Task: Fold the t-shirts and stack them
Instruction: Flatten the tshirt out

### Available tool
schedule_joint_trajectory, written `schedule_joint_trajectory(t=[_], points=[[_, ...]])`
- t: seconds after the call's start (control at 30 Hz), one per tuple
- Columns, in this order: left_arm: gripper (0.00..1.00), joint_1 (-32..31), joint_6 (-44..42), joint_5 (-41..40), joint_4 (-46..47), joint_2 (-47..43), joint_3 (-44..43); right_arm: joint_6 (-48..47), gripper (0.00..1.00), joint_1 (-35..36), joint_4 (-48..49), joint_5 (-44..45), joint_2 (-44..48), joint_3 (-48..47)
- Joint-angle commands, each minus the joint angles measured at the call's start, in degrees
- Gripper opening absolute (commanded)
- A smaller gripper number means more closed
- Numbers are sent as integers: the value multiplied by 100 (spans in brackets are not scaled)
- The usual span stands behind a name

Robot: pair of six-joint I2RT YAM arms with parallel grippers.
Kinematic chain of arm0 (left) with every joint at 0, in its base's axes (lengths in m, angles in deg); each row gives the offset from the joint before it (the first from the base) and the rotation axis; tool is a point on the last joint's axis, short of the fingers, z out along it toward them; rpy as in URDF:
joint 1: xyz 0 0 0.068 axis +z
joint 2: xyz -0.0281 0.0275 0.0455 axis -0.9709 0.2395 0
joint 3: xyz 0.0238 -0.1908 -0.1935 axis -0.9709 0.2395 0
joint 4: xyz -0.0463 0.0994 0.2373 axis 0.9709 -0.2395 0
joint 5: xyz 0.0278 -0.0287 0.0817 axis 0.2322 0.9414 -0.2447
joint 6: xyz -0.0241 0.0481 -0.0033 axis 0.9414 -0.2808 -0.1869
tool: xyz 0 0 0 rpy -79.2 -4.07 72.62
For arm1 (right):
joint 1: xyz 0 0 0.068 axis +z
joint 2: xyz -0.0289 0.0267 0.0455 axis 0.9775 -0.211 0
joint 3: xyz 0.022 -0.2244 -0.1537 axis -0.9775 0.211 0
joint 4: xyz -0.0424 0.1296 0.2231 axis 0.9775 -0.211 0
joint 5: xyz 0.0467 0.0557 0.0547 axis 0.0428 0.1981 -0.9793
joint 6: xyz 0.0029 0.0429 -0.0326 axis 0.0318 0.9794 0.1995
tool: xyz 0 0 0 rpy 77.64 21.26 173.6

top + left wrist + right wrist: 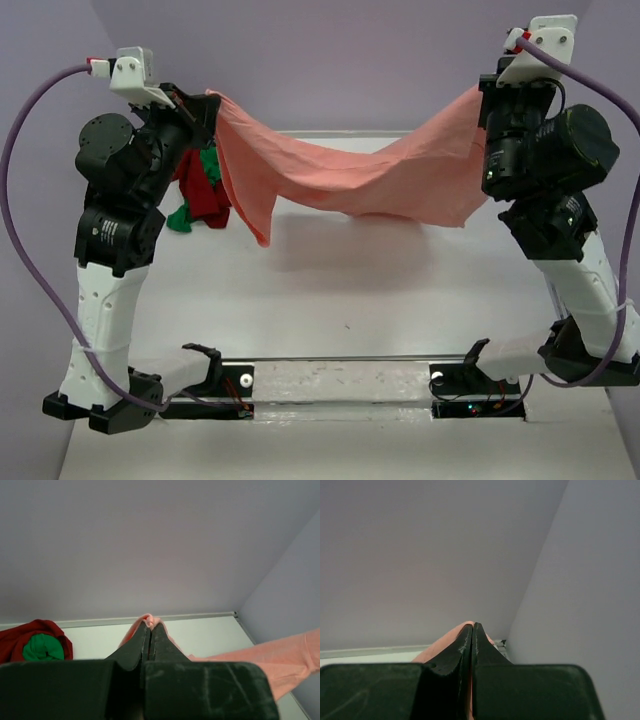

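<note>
A large salmon-pink t-shirt [350,175] hangs in the air, stretched between both arms and sagging in the middle above the table. My left gripper [208,104] is shut on its left end; the pink cloth [148,621] peeks out between the black fingers. My right gripper [484,92] is shut on its right end, where pink cloth [450,637] shows beside the closed jaws. A dark red t-shirt [203,195] and a bright green t-shirt [182,215] lie crumpled together at the far left of the table, also seen as the red one [20,637] and green one [42,647].
The white table [380,290] runs to lilac walls behind and at the sides. Two black fixtures [210,365] [475,360] stand on the rail near the front edge. Purple cables [20,180] loop from both wrists.
</note>
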Motion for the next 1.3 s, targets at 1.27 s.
schedule_joint_trajectory(t=[1.27], points=[[0,-1247,-1815,-2025,-993,3025,-4457,-1690,0,-579,2452,-2633,-18,-7]])
